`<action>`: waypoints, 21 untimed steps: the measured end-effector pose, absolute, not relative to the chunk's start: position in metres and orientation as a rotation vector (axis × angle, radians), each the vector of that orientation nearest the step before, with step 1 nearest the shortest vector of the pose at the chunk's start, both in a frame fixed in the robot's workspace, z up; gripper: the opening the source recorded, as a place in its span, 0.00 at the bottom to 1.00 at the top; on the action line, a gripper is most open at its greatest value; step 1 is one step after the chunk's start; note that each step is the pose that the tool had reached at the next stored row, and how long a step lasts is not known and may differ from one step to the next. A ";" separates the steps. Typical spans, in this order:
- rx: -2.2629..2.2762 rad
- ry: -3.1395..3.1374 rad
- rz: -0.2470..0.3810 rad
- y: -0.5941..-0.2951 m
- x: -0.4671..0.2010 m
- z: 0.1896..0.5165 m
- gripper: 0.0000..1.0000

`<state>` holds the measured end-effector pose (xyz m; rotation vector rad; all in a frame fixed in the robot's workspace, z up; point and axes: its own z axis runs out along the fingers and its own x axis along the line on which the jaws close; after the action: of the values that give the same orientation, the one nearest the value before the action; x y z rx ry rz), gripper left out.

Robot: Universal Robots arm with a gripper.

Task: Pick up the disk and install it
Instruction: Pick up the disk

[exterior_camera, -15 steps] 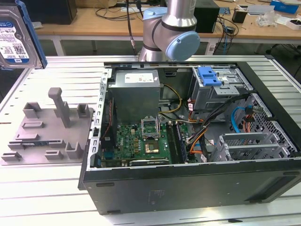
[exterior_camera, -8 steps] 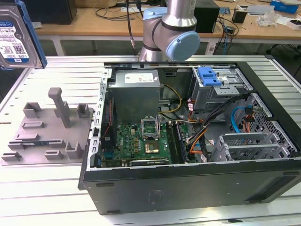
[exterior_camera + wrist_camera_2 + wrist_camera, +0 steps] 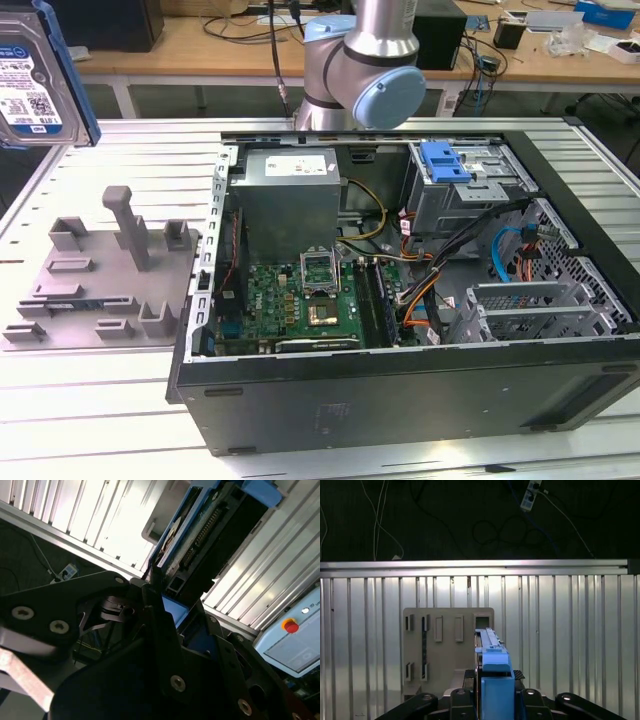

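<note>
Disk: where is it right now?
The disk hangs at the exterior view's far left, above the grey fixture plate and clear of the computer case; in the first wrist view the gripper clamps it.

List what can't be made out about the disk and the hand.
Exterior view: the disk is cut off by the top and left edges.
First wrist view: the disk shows edge-on, hiding its label; the bottom edge cuts the hand.
Second wrist view: the hand's dark body covers the disk's near end.

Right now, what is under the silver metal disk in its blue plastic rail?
The grey plastic fixture plate on the ribbed metal table. The disk covers part of the plate.
</note>
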<state>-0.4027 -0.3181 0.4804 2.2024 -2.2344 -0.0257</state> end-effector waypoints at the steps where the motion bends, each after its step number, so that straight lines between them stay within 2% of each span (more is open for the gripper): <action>1: 2.202 -2.235 -0.026 -0.319 -0.402 0.480 0.37; 21: 2.197 -2.231 -0.035 -0.348 -0.351 0.485 0.37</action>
<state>-0.3510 -0.3484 0.4851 2.1971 -2.2310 -0.0350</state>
